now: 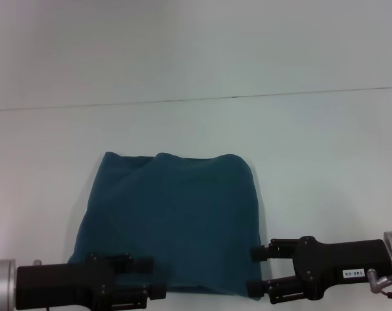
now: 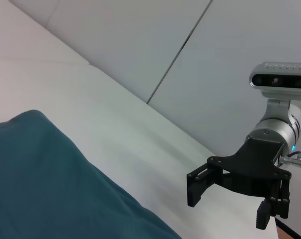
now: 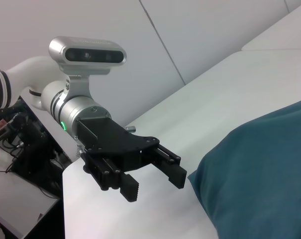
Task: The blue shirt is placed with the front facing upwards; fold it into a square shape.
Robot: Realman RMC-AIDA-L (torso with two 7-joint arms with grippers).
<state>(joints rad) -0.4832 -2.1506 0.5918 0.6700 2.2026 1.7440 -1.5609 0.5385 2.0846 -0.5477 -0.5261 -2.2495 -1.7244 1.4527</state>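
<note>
The blue shirt lies on the white table folded into a rough square, plain side up, with no lettering or collar showing. My left gripper is open at its near left corner, and the right wrist view shows it just short of the cloth edge. My right gripper is open beside the near right corner. In the left wrist view it stands apart from the shirt, with nothing between its fingers.
A thin seam runs across the table behind the shirt. In the right wrist view the table's edge sits just behind my left gripper, with dark equipment and cables beyond it.
</note>
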